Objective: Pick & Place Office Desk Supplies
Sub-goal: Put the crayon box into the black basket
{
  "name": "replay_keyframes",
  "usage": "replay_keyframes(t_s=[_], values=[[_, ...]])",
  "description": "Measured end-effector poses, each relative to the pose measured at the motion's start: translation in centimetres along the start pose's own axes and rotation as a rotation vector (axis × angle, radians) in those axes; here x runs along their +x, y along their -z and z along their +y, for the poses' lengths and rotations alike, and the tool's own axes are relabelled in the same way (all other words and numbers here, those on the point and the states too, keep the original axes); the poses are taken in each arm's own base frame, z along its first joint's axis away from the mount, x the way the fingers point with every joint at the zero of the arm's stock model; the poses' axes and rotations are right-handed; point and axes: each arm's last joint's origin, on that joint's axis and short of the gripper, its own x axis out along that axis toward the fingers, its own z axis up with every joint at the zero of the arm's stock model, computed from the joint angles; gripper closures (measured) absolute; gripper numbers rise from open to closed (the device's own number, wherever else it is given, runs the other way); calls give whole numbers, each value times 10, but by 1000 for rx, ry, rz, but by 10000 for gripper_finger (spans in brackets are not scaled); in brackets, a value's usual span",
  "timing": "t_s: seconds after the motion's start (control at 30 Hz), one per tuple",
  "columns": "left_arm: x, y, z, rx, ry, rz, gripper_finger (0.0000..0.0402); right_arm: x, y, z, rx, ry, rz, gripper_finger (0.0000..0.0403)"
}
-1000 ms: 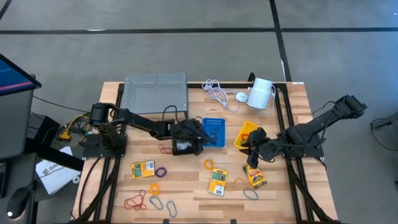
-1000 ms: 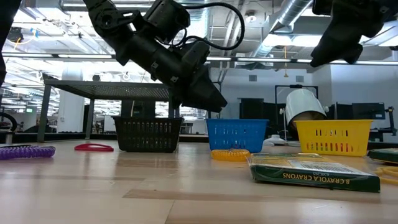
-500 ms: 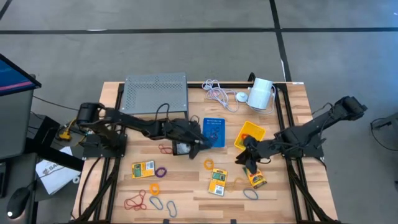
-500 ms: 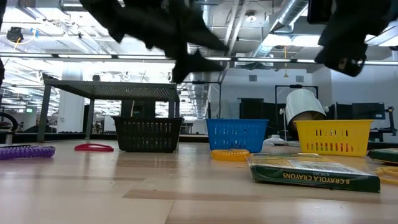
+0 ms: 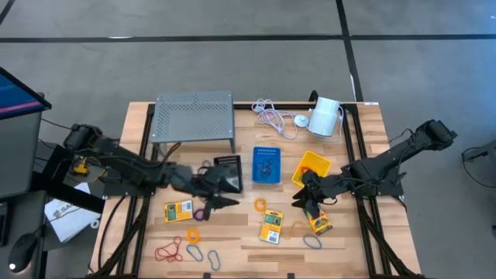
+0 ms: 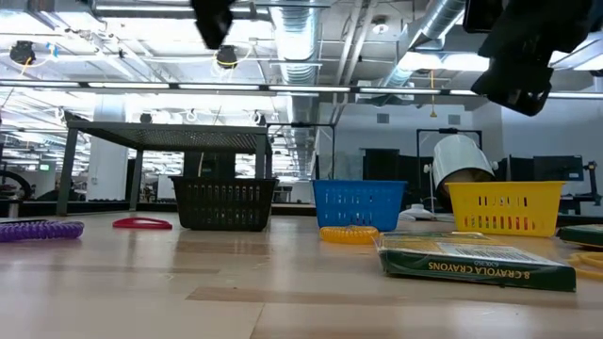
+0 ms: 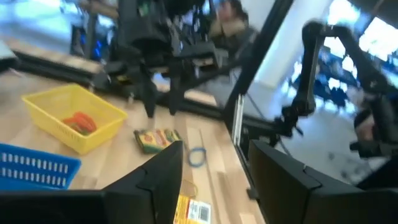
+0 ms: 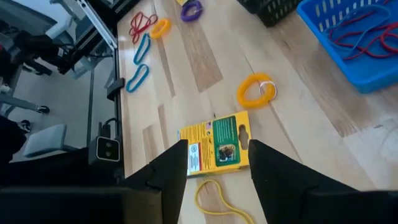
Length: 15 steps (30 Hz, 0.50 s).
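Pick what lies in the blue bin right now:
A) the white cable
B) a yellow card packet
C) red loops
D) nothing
C: the right wrist view shows red loops lying inside the blue bin; the yellow card packet lies outside it on the table.
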Motion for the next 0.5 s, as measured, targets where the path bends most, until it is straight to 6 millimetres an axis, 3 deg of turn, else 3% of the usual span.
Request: replay_keyframes(t_s=[0.2,0.5], values=[[-27,32,-7,-17,-36,-97,229,0,1,1,-16,-12,12,251],[-27,43,-10,-24,7,-39,233,8,4,0,4,-18,76,254]])
